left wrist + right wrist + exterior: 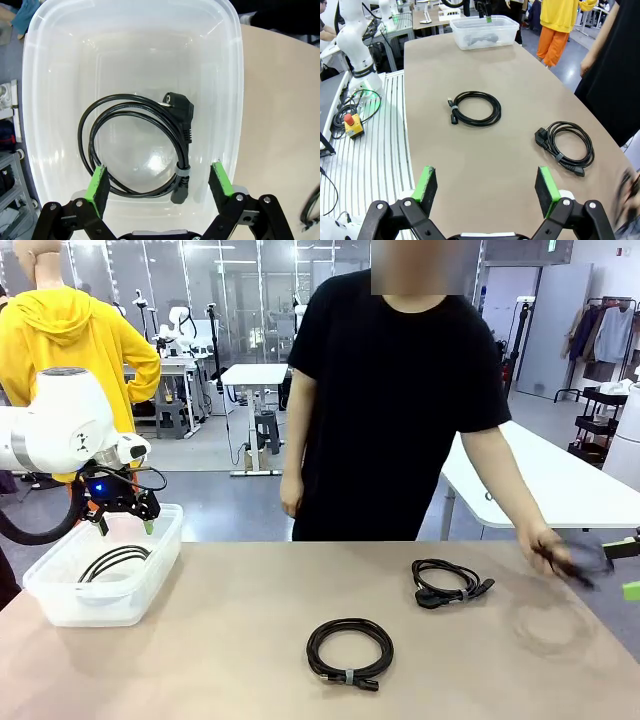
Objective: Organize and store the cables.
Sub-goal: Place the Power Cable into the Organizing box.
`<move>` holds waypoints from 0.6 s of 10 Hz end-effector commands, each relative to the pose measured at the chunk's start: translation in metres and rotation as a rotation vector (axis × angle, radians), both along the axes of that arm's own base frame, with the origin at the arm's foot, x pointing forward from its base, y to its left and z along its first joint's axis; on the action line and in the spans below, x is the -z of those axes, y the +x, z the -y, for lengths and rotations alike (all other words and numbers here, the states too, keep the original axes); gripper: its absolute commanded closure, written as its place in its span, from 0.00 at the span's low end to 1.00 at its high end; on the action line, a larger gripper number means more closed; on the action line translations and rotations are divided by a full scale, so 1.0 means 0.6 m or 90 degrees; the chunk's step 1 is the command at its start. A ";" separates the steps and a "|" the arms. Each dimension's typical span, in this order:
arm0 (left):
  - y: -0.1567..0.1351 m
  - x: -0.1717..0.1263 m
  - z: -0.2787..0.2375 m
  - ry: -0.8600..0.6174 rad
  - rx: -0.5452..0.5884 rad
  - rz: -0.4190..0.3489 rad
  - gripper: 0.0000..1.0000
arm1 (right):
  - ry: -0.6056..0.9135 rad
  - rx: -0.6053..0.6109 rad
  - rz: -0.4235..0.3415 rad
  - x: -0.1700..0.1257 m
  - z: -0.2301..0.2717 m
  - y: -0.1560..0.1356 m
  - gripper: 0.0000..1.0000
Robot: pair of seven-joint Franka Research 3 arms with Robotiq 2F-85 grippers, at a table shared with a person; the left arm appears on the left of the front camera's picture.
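One cable [131, 104] coiled in bin [60, 605], frame left, below released left hand [159, 167], two coils [322, 645] [445, 592] laid on bench [200, 660] centre, right hand [487, 180] released, cropped at right edge, person's hand [548, 545] blurred.

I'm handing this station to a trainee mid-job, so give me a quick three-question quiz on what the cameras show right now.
1. True or false: the left gripper hangs open above the clear bin.
2. How many cables lie in the bin? A) none B) one C) three
3. Fill in: the coiled cable nearest the robot's edge of the table is bound by a small ___ tie.
Key: 1 true; 2 B, one black cable with a plug; 3 grey.
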State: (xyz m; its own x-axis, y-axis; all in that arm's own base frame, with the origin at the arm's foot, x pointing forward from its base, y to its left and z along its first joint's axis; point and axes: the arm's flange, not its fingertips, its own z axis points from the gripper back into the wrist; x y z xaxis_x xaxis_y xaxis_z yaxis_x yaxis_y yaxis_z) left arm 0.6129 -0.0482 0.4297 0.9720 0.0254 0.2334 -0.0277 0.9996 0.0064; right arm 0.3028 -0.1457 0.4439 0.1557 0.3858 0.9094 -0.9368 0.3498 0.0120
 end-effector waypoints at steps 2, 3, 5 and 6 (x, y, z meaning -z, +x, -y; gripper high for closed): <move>-0.016 -0.078 -0.006 -0.045 0.098 0.075 0.00 | 0.005 -0.003 0.014 0.000 0.000 0.002 0.00; -0.046 -0.106 -0.016 -0.072 0.149 0.097 0.00 | 0.005 -0.003 0.014 0.000 0.000 0.002 0.00; -0.130 -0.156 -0.050 -0.115 0.263 0.134 0.00 | 0.005 -0.003 0.014 0.000 0.000 0.002 0.00; -0.176 -0.169 -0.060 -0.134 0.324 0.161 0.00 | 0.005 -0.003 0.014 0.000 0.000 0.002 0.00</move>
State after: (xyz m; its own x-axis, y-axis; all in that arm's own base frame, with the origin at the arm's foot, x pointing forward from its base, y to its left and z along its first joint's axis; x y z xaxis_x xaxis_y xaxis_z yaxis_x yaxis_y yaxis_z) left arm 0.5442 -0.0336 0.5425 0.8296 -0.2885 0.4780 0.3740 0.9229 -0.0921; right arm 0.3030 -0.1457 0.4437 0.1559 0.3859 0.9093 -0.9369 0.3495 0.0124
